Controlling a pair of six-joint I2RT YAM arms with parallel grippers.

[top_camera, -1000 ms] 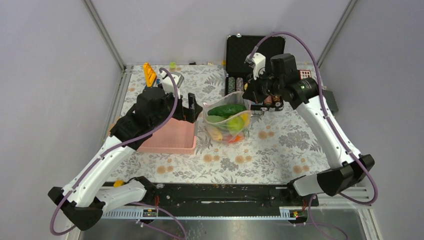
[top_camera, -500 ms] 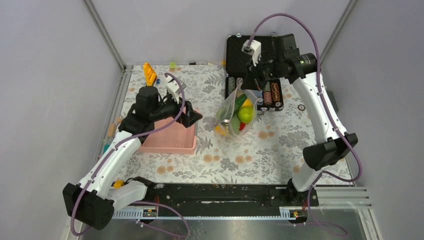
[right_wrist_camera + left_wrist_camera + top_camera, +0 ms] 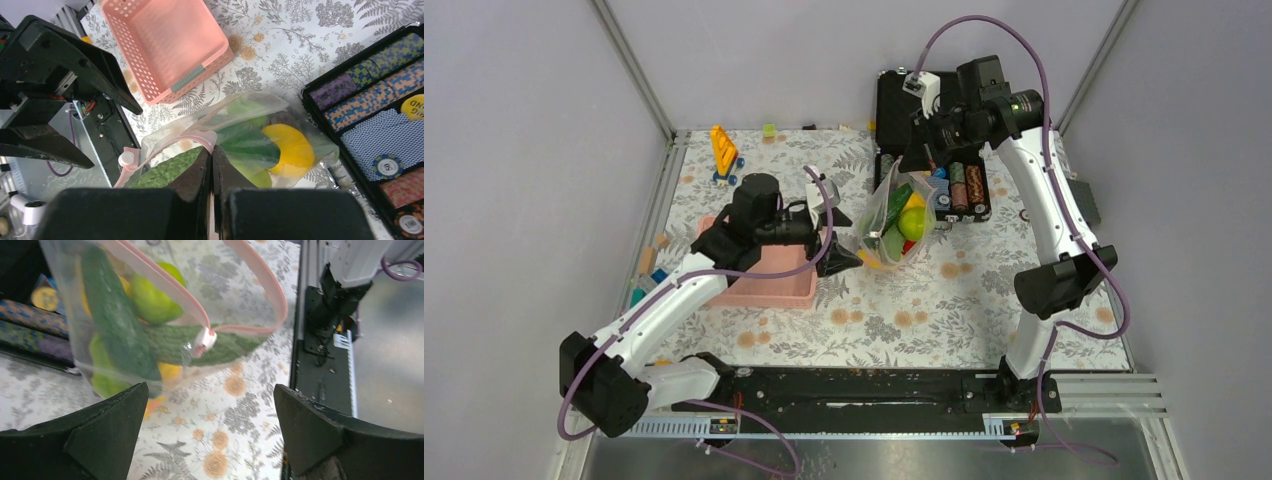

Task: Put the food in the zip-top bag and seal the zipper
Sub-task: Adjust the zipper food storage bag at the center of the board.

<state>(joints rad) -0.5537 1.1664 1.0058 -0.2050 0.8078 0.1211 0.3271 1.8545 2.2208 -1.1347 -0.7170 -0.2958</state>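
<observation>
The clear zip-top bag (image 3: 894, 215) hangs in the air, full of food: green cucumber (image 3: 112, 320), yellow citrus (image 3: 295, 150), green leafy piece (image 3: 245, 140). My right gripper (image 3: 921, 148) is shut on the bag's pink zipper strip (image 3: 200, 136) at one end and holds the bag up. The mouth is open; the white slider (image 3: 205, 340) sits at the strip's low end, also in the right wrist view (image 3: 126, 159). My left gripper (image 3: 846, 240) is open and empty just left of the bag, its fingers (image 3: 100, 435) below the slider.
The pink latticed basket (image 3: 769, 275) lies empty under the left arm. A black hard case (image 3: 919, 100) with rows of poker chips (image 3: 959, 190) stands open behind the bag. Small toys (image 3: 722, 150) lie at the back left. Small pieces lie by the left edge (image 3: 649, 265).
My right gripper has lifted the bag higher and back towards the case. My left gripper has moved right from over the basket to beside the bag.
</observation>
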